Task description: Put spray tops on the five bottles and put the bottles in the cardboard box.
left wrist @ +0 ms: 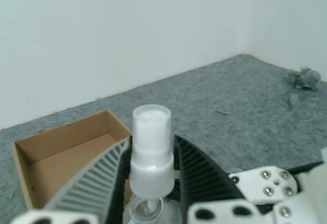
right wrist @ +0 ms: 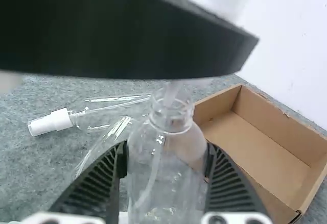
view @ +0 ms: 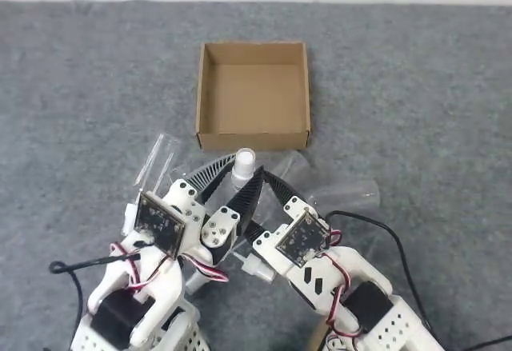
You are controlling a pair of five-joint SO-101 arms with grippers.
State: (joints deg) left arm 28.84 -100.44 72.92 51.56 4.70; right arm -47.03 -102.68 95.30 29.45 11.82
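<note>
Just in front of the cardboard box [view: 253, 139], the left gripper [left wrist: 151, 152] is clamped on a white spray top [left wrist: 152, 127], held upright over the neck of a clear bottle [right wrist: 171, 119]. The right gripper [right wrist: 164, 155] squeezes that bottle's body between its jaws. Another spray top [right wrist: 50, 122] lies on the grey carpet [view: 416, 87] nearby.

High camera: overhead, looking down on carpet [view: 432, 87]. Wrist cameras: close, low, both facing cardboard box [left wrist: 61, 152].
</note>
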